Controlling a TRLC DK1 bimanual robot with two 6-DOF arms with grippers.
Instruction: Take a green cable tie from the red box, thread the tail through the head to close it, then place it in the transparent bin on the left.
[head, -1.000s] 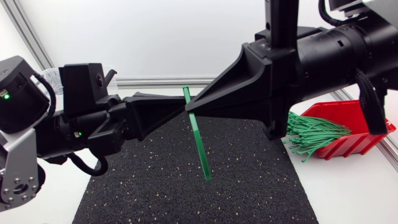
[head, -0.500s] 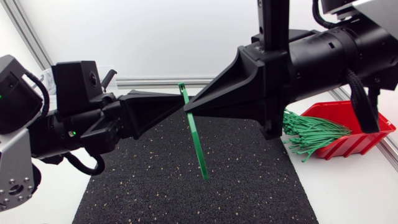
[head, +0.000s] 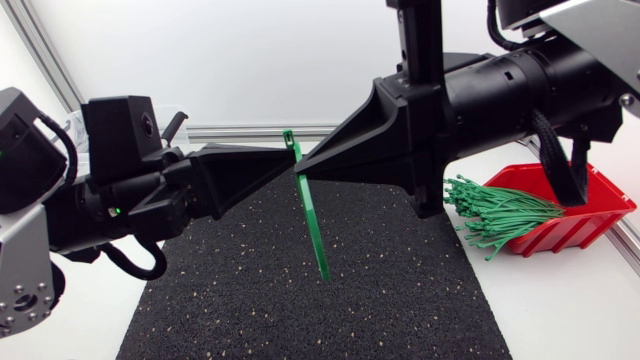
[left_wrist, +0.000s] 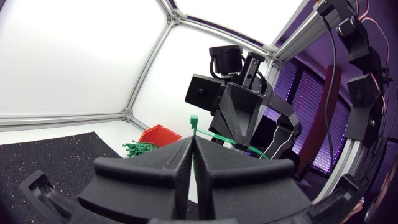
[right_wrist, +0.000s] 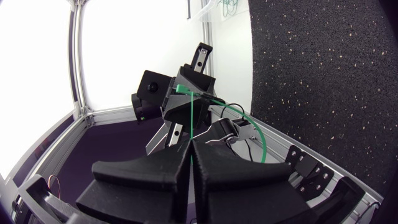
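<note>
Left gripper (head: 282, 165) first: its two wedge fingers are pinched flat together, and in the left wrist view a green cable tie (left_wrist: 193, 149) rises straight out of the seam between them. The tie's small square head stands just clear of the tips. The right gripper (head: 308, 171) is nose to nose with the left one. Its fingers are pressed closed too, with a thin green strand running out of their gap in the right wrist view. So both hold the same tie, and the two sets of tips nearly touch.

From above, that meeting point hangs over the middle of the black mat (head: 250, 300). The tie's head pokes up above the left fingers. Its long tail slants down below the right fingers and ends in the air over the middle of the mat, not touching it.

Off the mat's right edge sits the red box (head: 585, 215), tilted open toward the mat. A bundle of green ties (head: 500, 215) spills from its mouth, reaching to the mat's right edge. Past the mat's far left corner, in the right wrist view, is the transparent bin (right_wrist: 214, 7), with some green showing inside it.
</note>
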